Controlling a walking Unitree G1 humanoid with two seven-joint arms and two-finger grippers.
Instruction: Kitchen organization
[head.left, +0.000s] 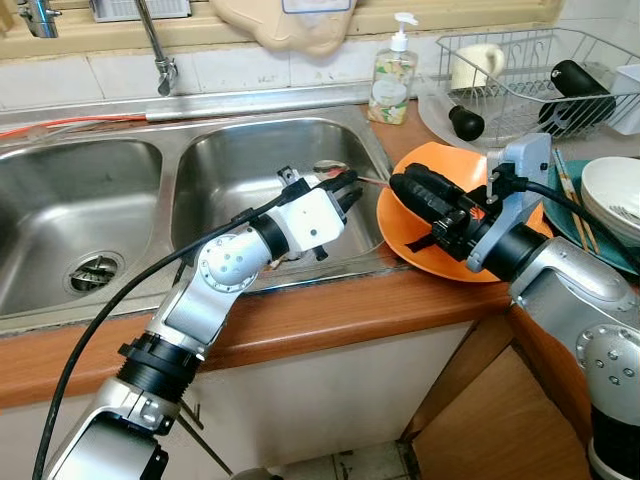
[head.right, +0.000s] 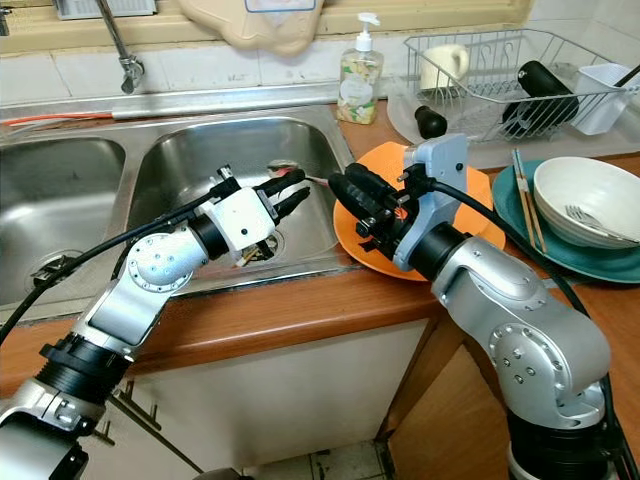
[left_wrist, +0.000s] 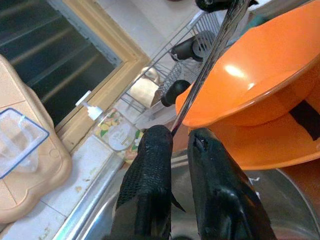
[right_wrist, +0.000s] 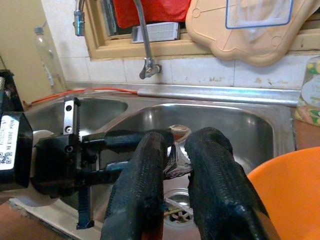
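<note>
A metal spoon (head.left: 335, 169) hangs over the right sink basin (head.left: 240, 160), its handle running toward the orange plate (head.left: 470, 265). My right gripper (head.left: 397, 184) reaches in from over the plate and is shut on the handle end; the handle (right_wrist: 175, 161) shows between its fingers. My left gripper (head.left: 350, 192) sits just below the spoon's bowl. Its fingers (left_wrist: 150, 165) stand a little apart, and the handle (left_wrist: 210, 55) passes by one fingertip. The bowl's contact with that finger is hidden.
A soap bottle (head.left: 392, 75) stands behind the sink. A wire dish rack (head.left: 520, 75) with a mug and dark utensils is at the back right. White bowls and chopsticks on a teal plate (head.right: 560, 215) sit right of the orange plate. The tap (head.left: 160, 60) and left basin (head.left: 70, 200) lie leftward.
</note>
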